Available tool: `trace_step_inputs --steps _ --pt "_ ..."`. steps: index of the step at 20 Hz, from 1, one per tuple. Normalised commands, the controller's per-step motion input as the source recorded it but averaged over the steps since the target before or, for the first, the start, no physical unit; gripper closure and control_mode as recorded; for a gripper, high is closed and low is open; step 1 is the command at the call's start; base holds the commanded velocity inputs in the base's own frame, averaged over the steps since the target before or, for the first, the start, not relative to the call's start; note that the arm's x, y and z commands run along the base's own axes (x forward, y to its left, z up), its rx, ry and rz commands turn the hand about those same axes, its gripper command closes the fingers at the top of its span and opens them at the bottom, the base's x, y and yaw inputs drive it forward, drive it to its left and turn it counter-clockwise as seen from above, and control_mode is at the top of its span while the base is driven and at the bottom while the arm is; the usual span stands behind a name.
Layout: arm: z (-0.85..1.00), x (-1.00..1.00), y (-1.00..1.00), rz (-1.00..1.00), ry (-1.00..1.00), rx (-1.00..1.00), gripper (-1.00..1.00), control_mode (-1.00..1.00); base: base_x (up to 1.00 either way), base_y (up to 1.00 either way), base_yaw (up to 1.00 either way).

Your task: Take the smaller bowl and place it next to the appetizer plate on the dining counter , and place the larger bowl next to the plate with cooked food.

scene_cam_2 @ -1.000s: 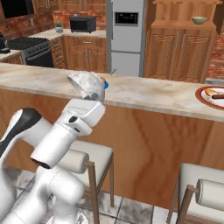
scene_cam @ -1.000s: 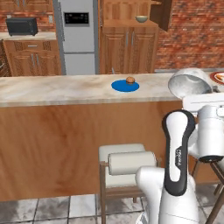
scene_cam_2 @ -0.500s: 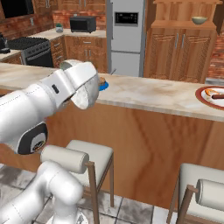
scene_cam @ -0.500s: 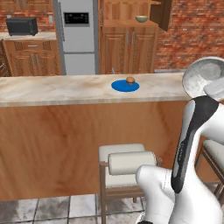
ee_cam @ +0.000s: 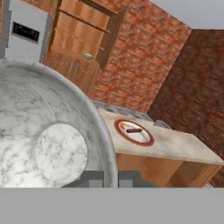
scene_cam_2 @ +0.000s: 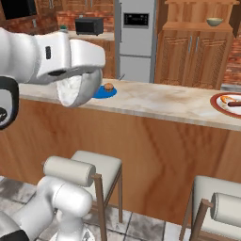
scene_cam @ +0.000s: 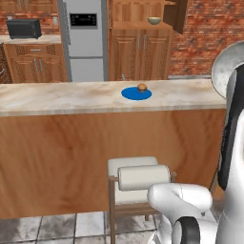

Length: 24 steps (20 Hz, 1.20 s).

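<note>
A home kitchen: steel fridge (scene_cam: 86, 38), microwave (scene_cam: 23, 28), wooden cabinets (scene_cam: 138, 52); stone-topped dining counter (scene_cam: 62, 97) with stools (scene_cam: 136, 178).

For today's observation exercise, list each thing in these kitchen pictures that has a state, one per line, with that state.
smaller bowl: held in the air, tilted on its side.
gripper: shut on the smaller bowl's rim.
appetizer plate: flat on the dining counter, food on it.
plate with cooked food: flat on the counter, sausage on it.
larger bowl: upright on the cabinet shelf.
</note>
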Motion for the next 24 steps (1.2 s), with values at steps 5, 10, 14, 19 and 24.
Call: trace_step_inputs --steps 5,10,14,19,24 --pt "-0.89 0.09 0.05 -0.52 0.00 0.31 1.00 -1.00 0.00 0.00 0.00" --pt "-0.73 0.08 0.03 -0.60 -0.03 0.34 1.00 -1.00 0.00 0.00 0.00" --pt "0.07 -0.17 -0.16 -0.36 -0.29 0.54 1.00 -1.00 0.00 0.00 0.00" --pt "0.13 -0.24 -0.15 -0.24 -0.36 0.58 1.00 -1.00 0.00 0.00 0.00" --pt "0.00 0.05 0.00 -0.09 -0.18 0.41 1.00 -1.00 0.00 0.00 0.00"
